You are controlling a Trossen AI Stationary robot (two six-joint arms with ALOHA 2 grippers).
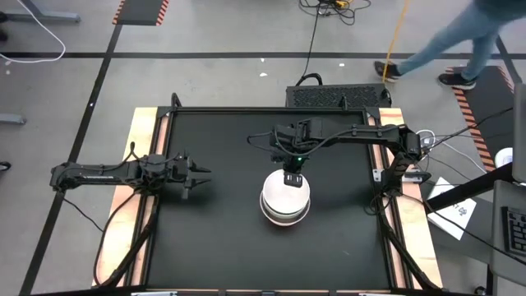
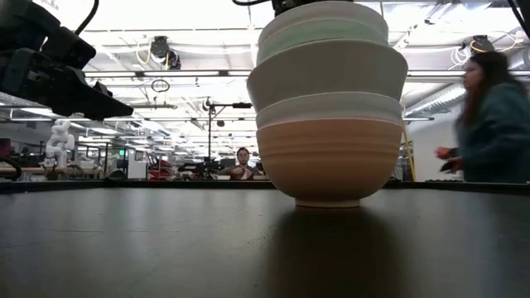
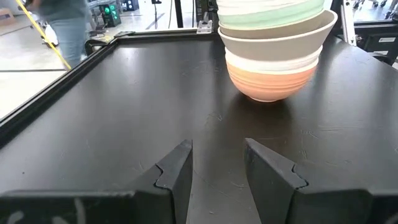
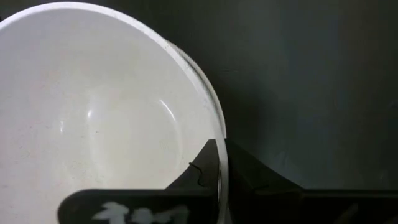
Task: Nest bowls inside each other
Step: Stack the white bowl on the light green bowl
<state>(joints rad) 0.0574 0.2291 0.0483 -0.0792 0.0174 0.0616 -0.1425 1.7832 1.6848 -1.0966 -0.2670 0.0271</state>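
Observation:
A stack of nested bowls [image 1: 285, 200] stands on its salmon-orange bottom bowl [image 2: 329, 161] in the middle of the table. Above that bowl come a white one, a beige-grey one [image 2: 327, 74], a mint-green one [image 2: 319, 35] and a white top bowl [image 2: 325, 12]. No dark grey-brown bowl shows. My right gripper [image 1: 293, 178] is over the stack's far side, shut on the top bowl [image 4: 93, 118]. My left gripper [image 1: 197, 174] is open near the table's left side, pointing at the stack [image 3: 273, 50] from a distance. My right gripper holds the white top bowl by its rim [image 4: 219, 146], on the stack's far side. One finger [image 4: 204, 167] is inside the bowl and the other [image 4: 252, 174] outside. The fingers come from above, pointing down. The bowl sits in the mint-green bowl below it.
The black mat [image 1: 222, 238] lies bare around the stack, framed by a raised dark edge [image 3: 56, 93]. People are in the room beyond the table: one walking [image 1: 460, 41], one standing [image 2: 489, 116]. Cables and papers lie off the table's right side [image 1: 452, 205].

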